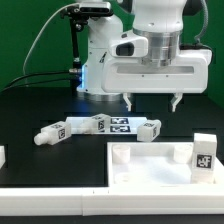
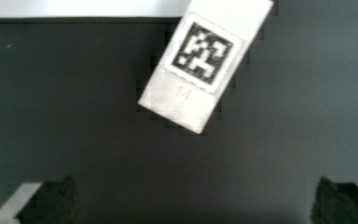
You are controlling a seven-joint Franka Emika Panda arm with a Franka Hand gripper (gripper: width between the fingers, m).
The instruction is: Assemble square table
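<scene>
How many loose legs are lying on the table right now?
3, in a row behind the square panel, from the exterior view's left: first leg, second leg, third leg. An upright tagged block at that view's right may be a fourth.

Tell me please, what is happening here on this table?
A robot arm is working on a square table. Its gripper hangs open above the black table and holds nothing. Short white tagged legs lie loose on the table below it. The wrist view shows one tagged white piece lying ahead of the gripper, untouched.
</scene>
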